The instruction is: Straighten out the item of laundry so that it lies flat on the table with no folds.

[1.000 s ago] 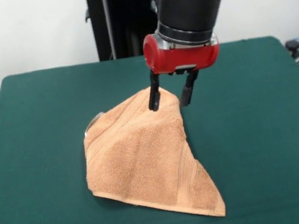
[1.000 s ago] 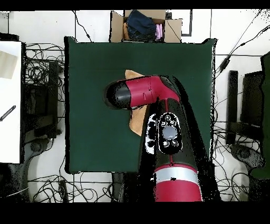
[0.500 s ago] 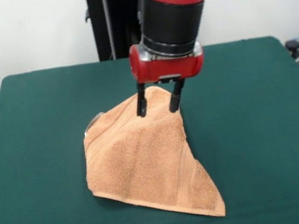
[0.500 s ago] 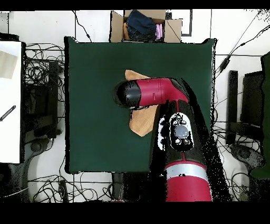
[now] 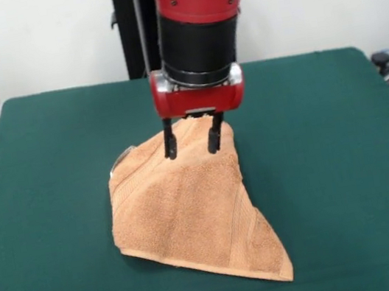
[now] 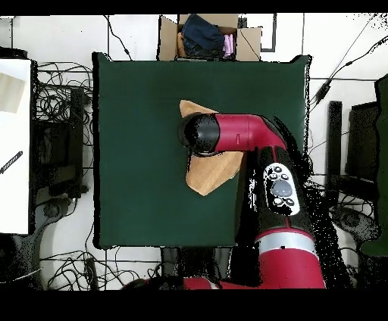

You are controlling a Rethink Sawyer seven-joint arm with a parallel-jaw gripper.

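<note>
Folded peach towel (image 5: 191,213) mid-table (image 5: 347,165), gripper (image 5: 193,144) spread wide well above the towel's middle, grasping nothing

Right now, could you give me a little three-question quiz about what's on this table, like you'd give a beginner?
1. True or false: the towel lies fully flat, with no folds.
2. Where is the gripper? A) over the towel's middle B) over bare table C) out of sight
3. Fill in: the gripper's two fingers stand ____, with nothing between them.

Key
1. False: it is folded into a rough triangle, its layers overlapping.
2. A
3. Apart (open)
</note>
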